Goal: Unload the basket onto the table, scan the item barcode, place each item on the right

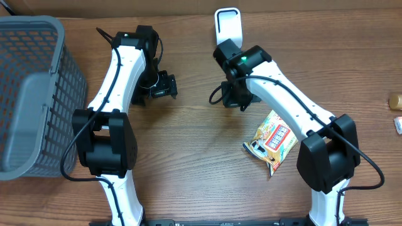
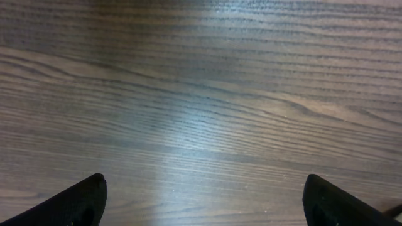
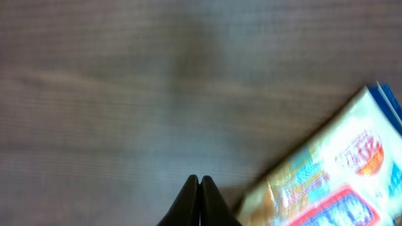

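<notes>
Wood grain runs across the table (image 1: 195,163), and both grippers hang over it with nothing in them. The left gripper (image 2: 204,198) is spread wide. In its wrist view the 2 dark fingertips (image 2: 78,202) sit at 7 and 5 o'clock of the picture, with only bare table between them. The right gripper (image 3: 200,202) is pressed together, its 2 tips meeting in a thin seam at 6 o'clock of its wrist view and pinching nothing.

The snack packet (image 1: 273,141) (yellow, with a red and white label and blue at one end) lies flat on the table. From overhead it is at 4 o'clock from the right gripper, near it but apart. The right wrist view shows it blurred at 4 o'clock of the picture, and its barcode cannot be made out.

From overhead, a white scanner (image 1: 227,25) stands at 12 o'clock of the table, just beyond the right gripper. A grey basket (image 1: 38,94) fills the 9 o'clock edge, well apart from the packet.
</notes>
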